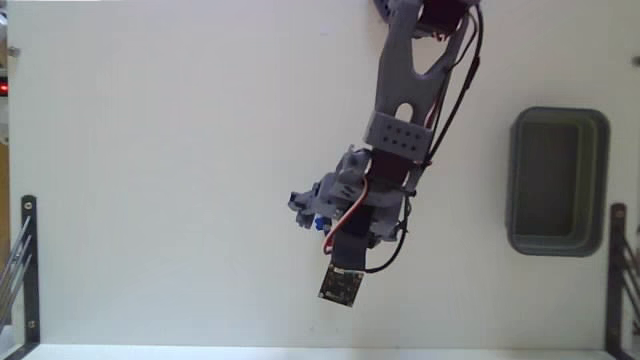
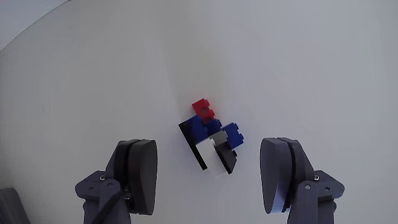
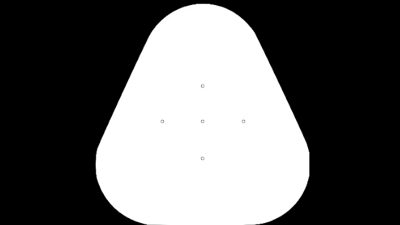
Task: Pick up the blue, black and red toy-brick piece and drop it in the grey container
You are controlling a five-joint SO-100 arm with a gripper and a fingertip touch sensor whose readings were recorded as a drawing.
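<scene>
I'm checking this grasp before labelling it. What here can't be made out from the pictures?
- Toy-brick piece: in the fixed view only a blue speck shows, the arm covers the rest.
- End effector: its fingertips' height above the table is unclear in the wrist view.
- Grey container: outside the wrist view.

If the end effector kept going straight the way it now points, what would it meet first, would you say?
Most likely the toy-brick piece: in the wrist view it lies between the open end effector fingers, just ahead. How far ahead is unclear.
</scene>
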